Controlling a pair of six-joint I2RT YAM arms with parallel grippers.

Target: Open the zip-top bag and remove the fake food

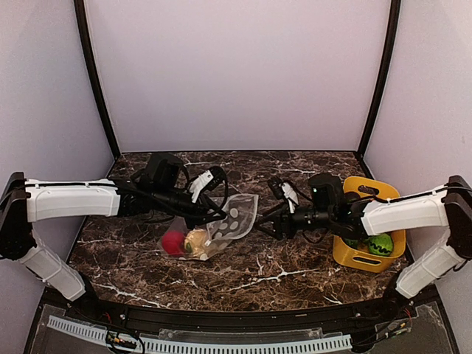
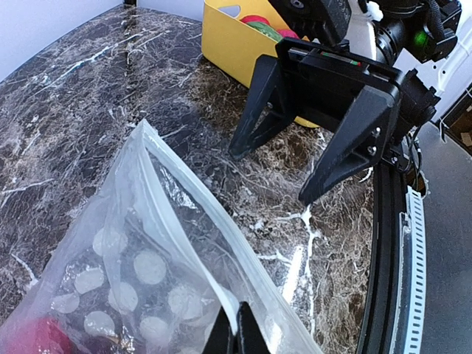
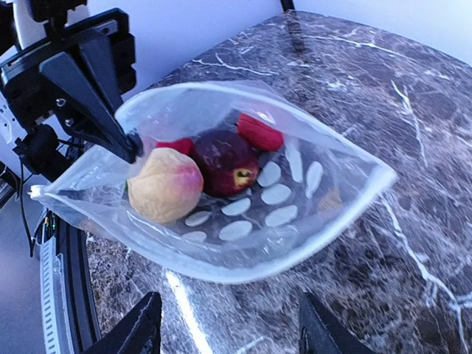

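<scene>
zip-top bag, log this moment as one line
left hand shut on zip-top bag rim | bag mouth open | fake food inside bag | right hand open, facing mouth, not touching

Pale lilac walls [image 1: 236,74] enclose a dark, white-veined marble table [image 1: 287,276] — black corner posts [image 1: 94,81].

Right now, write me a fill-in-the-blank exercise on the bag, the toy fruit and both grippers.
1. The left gripper is shut on the rim of the zip-top bag, whose mouth is ___.
2. The right gripper faces that mouth and grips ___.
3. The toy peach and dark maroon apple lie ___ the bag.
4. The yellow bin stands by the ___ arm.
Missing words: open; nothing; inside; right.
</scene>
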